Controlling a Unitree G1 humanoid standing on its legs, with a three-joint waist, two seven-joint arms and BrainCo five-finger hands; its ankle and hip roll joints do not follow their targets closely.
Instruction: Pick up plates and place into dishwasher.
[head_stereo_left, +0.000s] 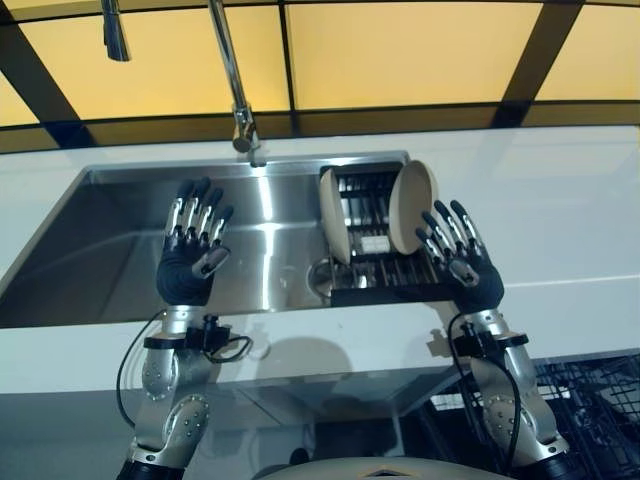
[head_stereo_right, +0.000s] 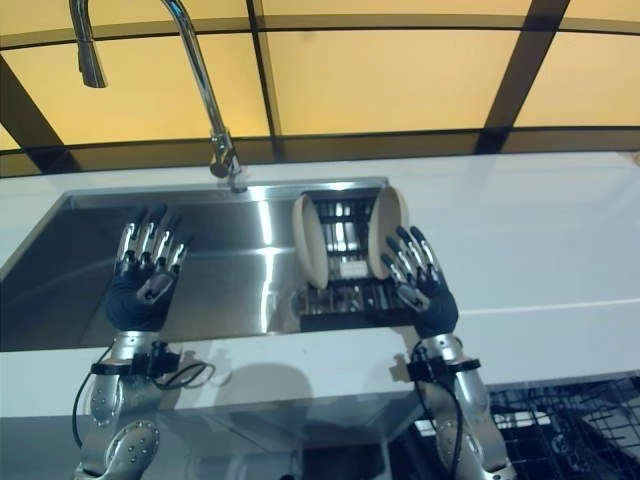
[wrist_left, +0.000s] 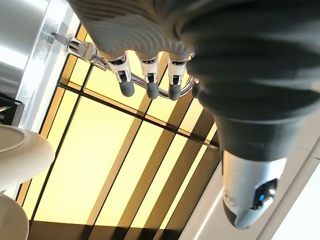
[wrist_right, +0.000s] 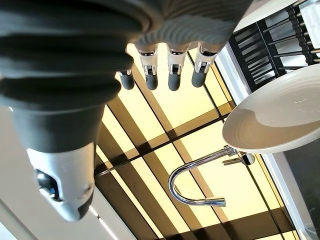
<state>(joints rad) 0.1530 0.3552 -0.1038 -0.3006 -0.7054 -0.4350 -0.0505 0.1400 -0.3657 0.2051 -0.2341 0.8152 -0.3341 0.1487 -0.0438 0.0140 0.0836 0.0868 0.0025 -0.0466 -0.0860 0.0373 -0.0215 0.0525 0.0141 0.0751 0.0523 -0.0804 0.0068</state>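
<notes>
The right hand is hovering with fingers spread and holding nothing, just beside the right plate, which is standing on edge in the dark rack inside the sink — a second plate is standing further left. The left hand is waiting, likewise slack and empty, over the basin. A good grasp is likely pinching the rim from above — the rack wall is crowding the lift.

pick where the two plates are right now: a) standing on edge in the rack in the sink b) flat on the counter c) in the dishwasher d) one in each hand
a: both plates stand on edge in the dark rack inside the sink, while the left hand and right hand are open and hold nothing.
</notes>
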